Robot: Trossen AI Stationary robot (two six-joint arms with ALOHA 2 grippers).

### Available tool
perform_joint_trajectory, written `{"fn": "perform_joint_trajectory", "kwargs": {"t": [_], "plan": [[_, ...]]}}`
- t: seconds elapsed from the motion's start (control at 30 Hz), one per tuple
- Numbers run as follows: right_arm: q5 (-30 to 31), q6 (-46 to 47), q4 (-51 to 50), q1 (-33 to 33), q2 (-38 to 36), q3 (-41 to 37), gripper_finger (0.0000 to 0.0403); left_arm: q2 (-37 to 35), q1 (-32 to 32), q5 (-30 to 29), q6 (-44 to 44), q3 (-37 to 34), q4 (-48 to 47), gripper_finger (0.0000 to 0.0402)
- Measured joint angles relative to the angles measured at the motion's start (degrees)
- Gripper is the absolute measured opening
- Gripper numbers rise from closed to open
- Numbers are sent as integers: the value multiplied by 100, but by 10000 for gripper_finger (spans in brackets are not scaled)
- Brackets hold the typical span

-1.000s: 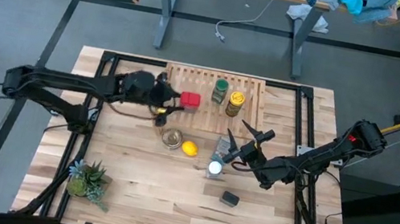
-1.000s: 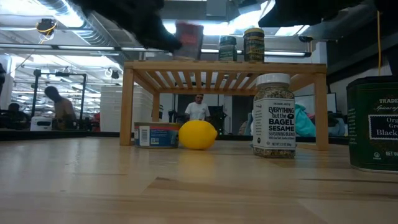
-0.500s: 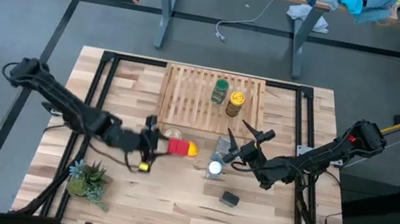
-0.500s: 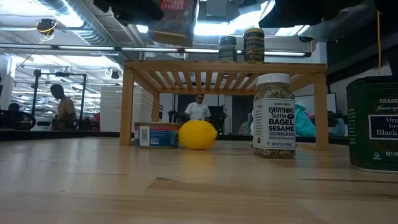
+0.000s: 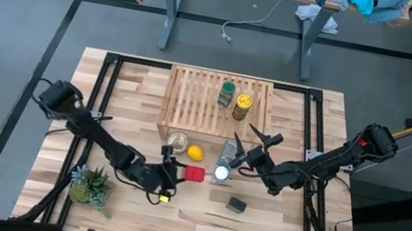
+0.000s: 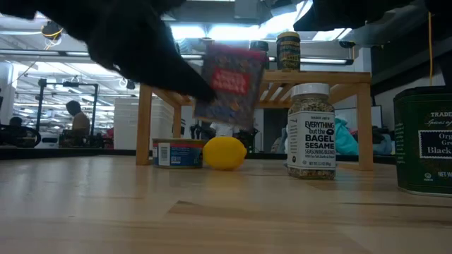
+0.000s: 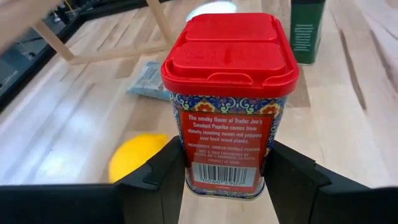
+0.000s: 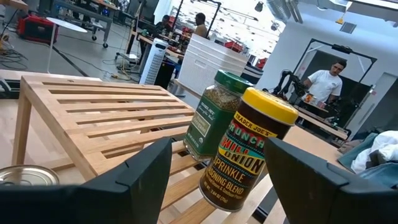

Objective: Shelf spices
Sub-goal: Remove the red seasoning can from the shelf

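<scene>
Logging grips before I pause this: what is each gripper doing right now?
Left gripper: closed on the red tin, held above the table in front of the shelf.
Right gripper: open, holding nothing, near the white-lidded jar.

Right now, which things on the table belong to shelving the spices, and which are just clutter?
Job: red paprika tin in the left claw; white-lidded bagel seasoning jar; dark green tin; green-lidded jar; yellow-lidded jar; shelf.

Clutter: lemon; silver round tin; blue packet; plant.

Glossy red plastic lid (image 7: 229, 48) on printed tin (image 7: 227, 148), slatted light-wood shelf (image 5: 215, 102)
</scene>
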Motion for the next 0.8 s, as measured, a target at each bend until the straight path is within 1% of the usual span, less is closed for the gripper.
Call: {"fn": "perform_joint_trajectory", "kwargs": {"t": [0.17, 0.3, 0.53, 0.7, 0.8], "plan": [[-2, -64, -3, 2, 0, 0, 259, 292, 138, 250, -44, 0, 495, 170], [-3, -134, -3, 2, 0, 2, 259, 477, 186, 343, -120, 0, 812, 170], [-7, -134, -7, 0, 0, 0, 259, 882, 188, 377, -284, 2, 1101, 169], [-152, -133, -9, 0, 0, 0, 259, 1070, 258, 412, -283, 2, 1269, 169], [-197, -134, -5, 0, 0, 0, 259, 1131, 349, 637, -198, 2, 1467, 169]]}}
